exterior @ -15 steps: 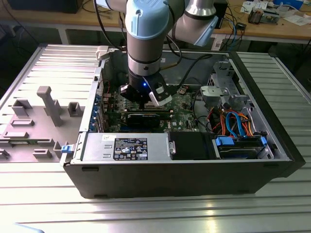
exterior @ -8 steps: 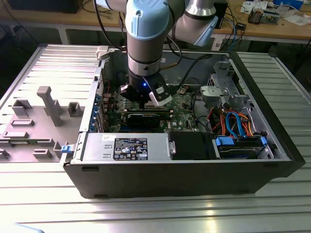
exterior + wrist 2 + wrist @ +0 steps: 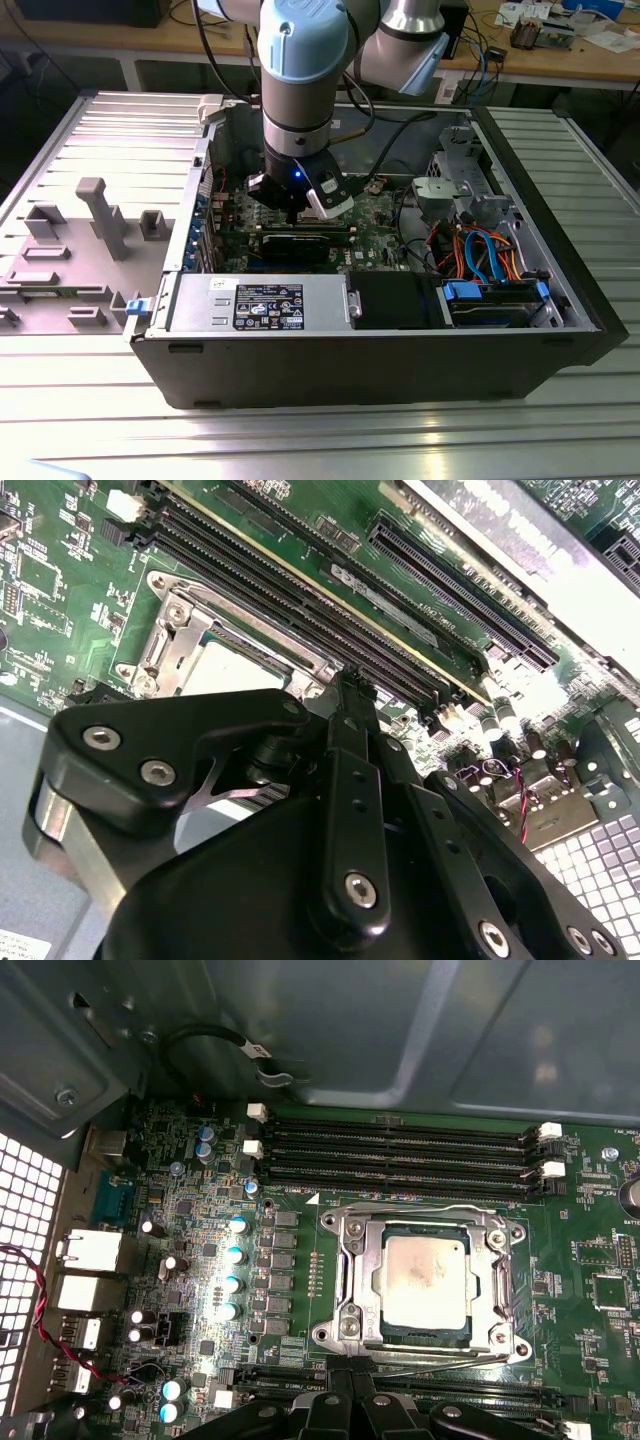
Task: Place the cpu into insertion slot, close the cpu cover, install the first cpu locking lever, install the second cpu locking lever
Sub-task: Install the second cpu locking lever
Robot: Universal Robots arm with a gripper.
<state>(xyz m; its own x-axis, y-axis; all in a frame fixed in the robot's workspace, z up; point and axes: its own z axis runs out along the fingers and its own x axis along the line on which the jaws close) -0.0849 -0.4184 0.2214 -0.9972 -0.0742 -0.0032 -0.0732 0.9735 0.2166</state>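
Down inside the case, the cpu (image 3: 425, 1278) sits under its closed cpu cover (image 3: 345, 1280); gripper (image 3: 345, 1385) jaws pressed together beside the socket, so levering seems next.

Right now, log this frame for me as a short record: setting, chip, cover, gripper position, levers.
setting: open computer case on a metal table
chip: cpu seated in the insertion slot, metal top showing
cover: cpu cover lying flat around the chip
gripper position: gripper low over the green board, at the socket's edge
levers: thin wire lever along the socket's near side; whether it is latched cannot be told
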